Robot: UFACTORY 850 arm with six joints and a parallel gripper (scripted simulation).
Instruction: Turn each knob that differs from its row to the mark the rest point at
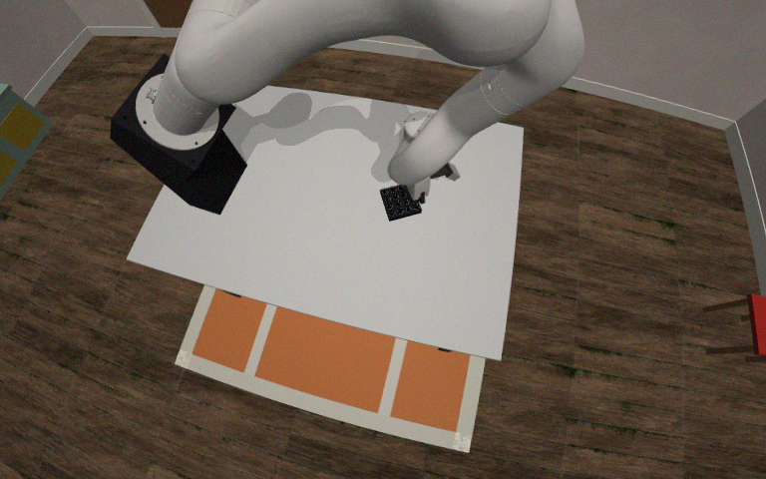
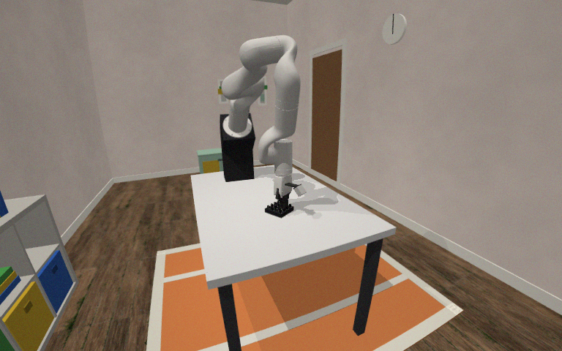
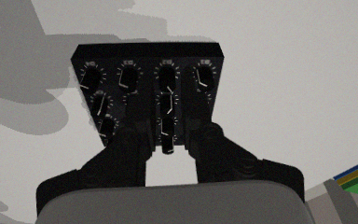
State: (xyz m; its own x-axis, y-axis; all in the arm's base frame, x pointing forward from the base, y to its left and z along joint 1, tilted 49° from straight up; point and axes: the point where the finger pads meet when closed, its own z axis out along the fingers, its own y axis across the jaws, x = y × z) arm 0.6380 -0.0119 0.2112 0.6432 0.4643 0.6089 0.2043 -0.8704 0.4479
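The black knob box (image 1: 401, 204) (image 2: 280, 213) (image 3: 148, 50) stands flat on the table, with four rows of black knobs. In the wrist view the printed names are at the top of the rings, so its front edge is at the top. My gripper (image 3: 167, 90) (image 2: 283, 202) points down, partly open, low over the box with its fingers either side of the column of knob C2 (image 3: 166, 104). No knob is seen pinched. Knob D2 (image 3: 167, 76) and knob D1 (image 3: 204, 77) show beyond the fingers. The fingers hide C1, C3 and knobs nearer the rear.
The white table (image 1: 316, 226) (image 2: 248, 243) carries the box. The black arm base (image 1: 186, 169) (image 2: 238, 159) stands at the table's far end from the exterior view. The raised arm hangs over the table, and its shadows fall beside the box.
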